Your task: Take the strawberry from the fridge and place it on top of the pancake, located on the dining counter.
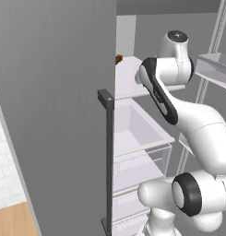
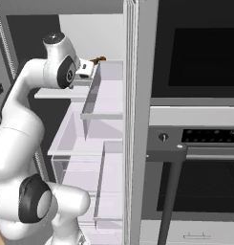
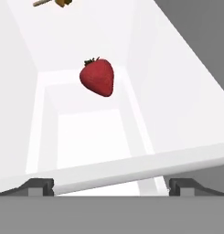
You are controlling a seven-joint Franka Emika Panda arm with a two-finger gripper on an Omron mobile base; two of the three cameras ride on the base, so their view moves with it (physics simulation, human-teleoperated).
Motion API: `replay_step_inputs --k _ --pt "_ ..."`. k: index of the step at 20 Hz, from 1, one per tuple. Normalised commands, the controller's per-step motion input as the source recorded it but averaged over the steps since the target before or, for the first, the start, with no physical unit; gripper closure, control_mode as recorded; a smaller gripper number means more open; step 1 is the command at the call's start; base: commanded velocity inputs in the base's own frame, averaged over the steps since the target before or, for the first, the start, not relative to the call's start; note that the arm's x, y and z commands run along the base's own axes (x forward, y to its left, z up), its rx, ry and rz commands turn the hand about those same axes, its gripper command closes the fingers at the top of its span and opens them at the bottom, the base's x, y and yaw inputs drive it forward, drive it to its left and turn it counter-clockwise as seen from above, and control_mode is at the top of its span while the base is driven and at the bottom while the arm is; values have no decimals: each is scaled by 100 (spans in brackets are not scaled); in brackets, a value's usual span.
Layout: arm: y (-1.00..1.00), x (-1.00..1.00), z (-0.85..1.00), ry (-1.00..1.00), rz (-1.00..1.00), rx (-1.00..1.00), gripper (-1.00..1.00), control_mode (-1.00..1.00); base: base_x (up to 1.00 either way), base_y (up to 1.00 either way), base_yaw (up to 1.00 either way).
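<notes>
The fridge stands with its grey door swung open, and my arm reaches inside over a white shelf. In the hand view the strawberry, small, bright red with a dark green cap, lies on the white shelf floor ahead of me, slightly left of centre. My gripper is open, its two dark fingertips wide apart and well short of the berry, with nothing between them. In the right base view my hand sits at shelf height. The pancake and the dining counter are out of view.
A small brown-orange food lump lies at the back of the same shelf. White drawers sit below. The door's dark bar handle is to my left, door bins and a black wall oven to my right.
</notes>
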Motion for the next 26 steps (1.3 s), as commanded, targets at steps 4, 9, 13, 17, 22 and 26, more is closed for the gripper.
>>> replay_step_inputs --k 4,9,13,17,22,26 --pt "0 27 0 0 0 0 -100 -100 0 0 0" --pt "3 29 0 0 0 0 -100 -100 0 0 0" --pt "6 24 -6 0 0 0 -100 -100 0 0 0" --pt "7 21 -9 0 0 0 -100 -100 0 0 0" --pt "12 25 -7 0 0 0 -100 -100 0 0 0" --pt "0 18 0 0 0 0 -100 -100 0 0 0"
